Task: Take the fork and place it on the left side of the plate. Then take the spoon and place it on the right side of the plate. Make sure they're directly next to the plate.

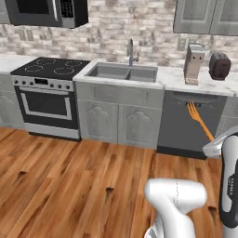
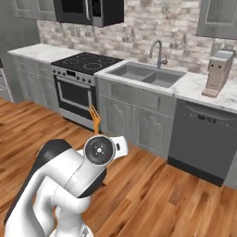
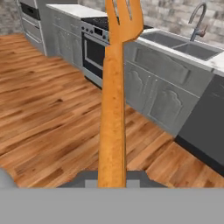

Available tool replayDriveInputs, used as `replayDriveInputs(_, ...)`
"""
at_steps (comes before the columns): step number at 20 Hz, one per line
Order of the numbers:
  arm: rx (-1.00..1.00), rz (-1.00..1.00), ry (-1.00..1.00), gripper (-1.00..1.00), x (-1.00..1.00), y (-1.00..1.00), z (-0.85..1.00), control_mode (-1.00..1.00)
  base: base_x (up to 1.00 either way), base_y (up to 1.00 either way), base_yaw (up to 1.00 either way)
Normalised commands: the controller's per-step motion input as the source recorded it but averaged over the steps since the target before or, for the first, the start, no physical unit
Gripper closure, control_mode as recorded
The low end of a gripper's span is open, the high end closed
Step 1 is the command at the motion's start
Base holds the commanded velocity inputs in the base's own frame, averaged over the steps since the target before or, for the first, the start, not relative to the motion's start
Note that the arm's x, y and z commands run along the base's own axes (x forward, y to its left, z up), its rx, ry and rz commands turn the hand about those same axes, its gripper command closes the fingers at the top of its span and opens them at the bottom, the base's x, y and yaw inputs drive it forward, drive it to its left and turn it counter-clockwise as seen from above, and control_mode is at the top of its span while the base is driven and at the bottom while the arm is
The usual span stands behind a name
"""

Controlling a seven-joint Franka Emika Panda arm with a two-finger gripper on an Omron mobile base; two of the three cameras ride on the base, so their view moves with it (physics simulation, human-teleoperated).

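The fork (image 3: 113, 109) is held up in the air, well above the wooden floor (image 1: 69, 176), its handle pinched in the tool (image 3: 112, 177). In the hand view the two dark fingertips press against either side of the handle's near end, and the orange handle runs straight away from the tool, with the tines at the far end reaching the top edge of that view, in front of the stove (image 3: 94, 39).

The left base view shows the fork (image 1: 199, 118) from the side: it slants up and to the left from the white arm (image 1: 223, 144) at the right edge, its tines seen against the dark dishwasher front (image 1: 188, 121). The tool itself is hidden by the arm's end there. This view also shows a knife block (image 1: 194, 64) and a dark toaster (image 1: 219, 66) on the counter (image 1: 172, 79) to the right of the sink (image 1: 122, 72).

The right base view shows just the tines and a short piece of the fork (image 2: 95, 119) rising behind the round end of the arm (image 2: 99, 150), in front of the oven door (image 2: 74, 99). Here the toaster is out of frame, while the knife block (image 2: 217, 71) stands at the far right and grey cabinets (image 2: 34, 83) continue left of the stove.

The hand view gives the closest look at the faucet (image 3: 199, 19) and the sink basin (image 3: 183, 46) to the right of the fork.
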Motion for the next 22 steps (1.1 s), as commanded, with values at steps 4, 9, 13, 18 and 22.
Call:
replayDriveInputs(4, 0.00, 0.00, 0.00, 1.00, 0.00, 0.00, 0.00, 1.00, -1.00, -0.21, 0.22)
replayDriveInputs(9, 0.00, 0.00, 0.00, 1.00, 0.00, 0.00, 0.00, 1.00, -1.00, -0.26, 0.21)
replayDriveInputs(13, 0.00, 0.00, 0.00, 1.00, 0.00, 0.00, 0.00, 1.00, -1.00, -0.20, 0.22)
replayDriveInputs(18, 0.00, 0.00, 0.00, 1.00, 0.00, 0.00, 0.00, 1.00, -1.00, -0.02, 0.21)
replayDriveInputs(22, 0.00, 0.00, 0.00, 1.00, 0.00, 0.00, 0.00, 1.00, -1.00, 0.18, 0.16)
